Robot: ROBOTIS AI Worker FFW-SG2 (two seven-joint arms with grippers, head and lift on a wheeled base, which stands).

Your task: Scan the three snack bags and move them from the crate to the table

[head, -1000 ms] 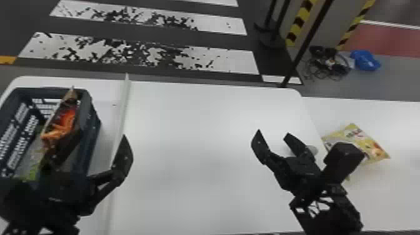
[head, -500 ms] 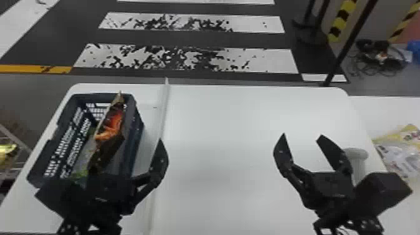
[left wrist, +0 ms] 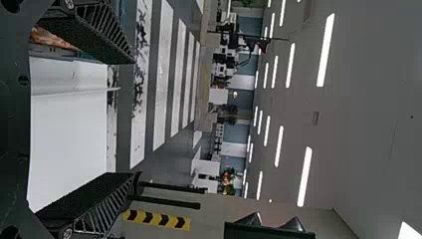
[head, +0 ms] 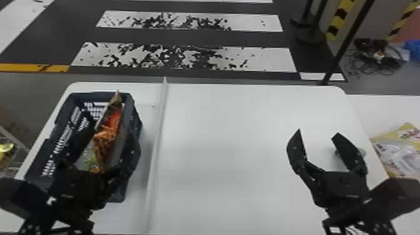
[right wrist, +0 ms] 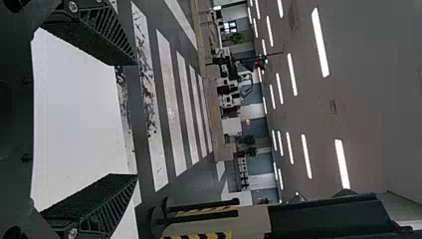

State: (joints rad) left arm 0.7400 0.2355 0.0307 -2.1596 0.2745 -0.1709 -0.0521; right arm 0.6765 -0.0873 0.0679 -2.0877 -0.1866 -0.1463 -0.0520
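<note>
The yellow and white printed bag point(head: 398, 150) lies at the right on an adjoining white surface point(head: 384, 109), its lettering too blurred to read; the long orange, red and brown snack bag point(head: 107, 132) stands leaning inside the dark blue, slotted plastic crate point(head: 135, 114), its print unreadable too. The crate sits at the left of the white, round-cornered tabletop point(head: 237, 131), beside a thin, pale raised strip point(head: 157, 134). Both black arms come in from the bottom edge, pointing forward: the left gripper point(head: 109, 137) is over the crate, jaws spread and empty; the right gripper point(head: 318, 132) is over the tabletop's right part, jaws likewise apart and empty.
</note>
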